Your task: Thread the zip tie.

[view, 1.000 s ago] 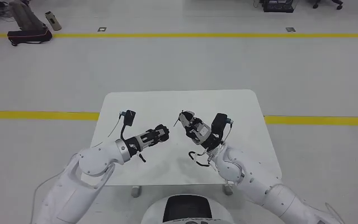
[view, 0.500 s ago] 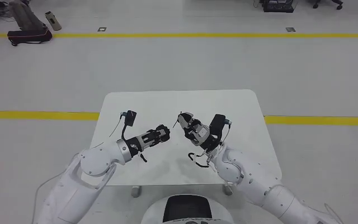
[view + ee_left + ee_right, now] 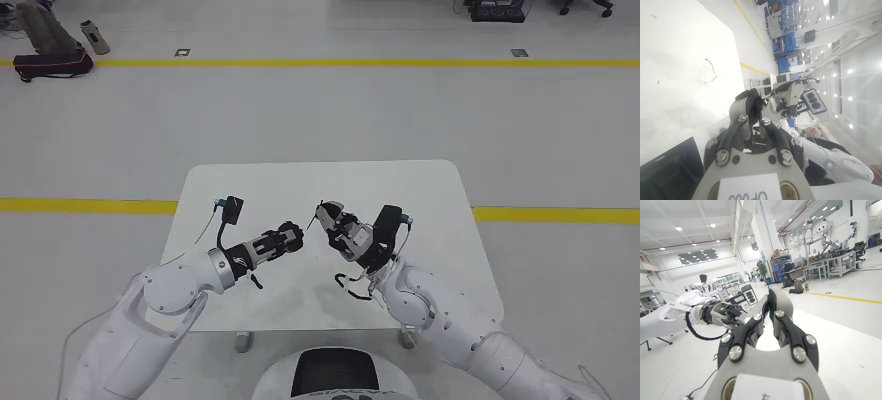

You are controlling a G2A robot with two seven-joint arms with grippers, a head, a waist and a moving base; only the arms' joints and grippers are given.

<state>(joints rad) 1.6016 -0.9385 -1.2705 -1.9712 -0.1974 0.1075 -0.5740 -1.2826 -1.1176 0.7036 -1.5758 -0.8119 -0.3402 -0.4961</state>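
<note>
My right claw (image 3: 769,294) pinches the zip tie (image 3: 766,283), its tip poking out at mid-frame toward my left claw (image 3: 294,236), pinched narrow just beside, likely so ends meet above the tabletop (image 3: 420,190).

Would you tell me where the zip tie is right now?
The zip tie sticks out of the right gripper's shut fingertips, above the middle of the table, near the left gripper.
</note>
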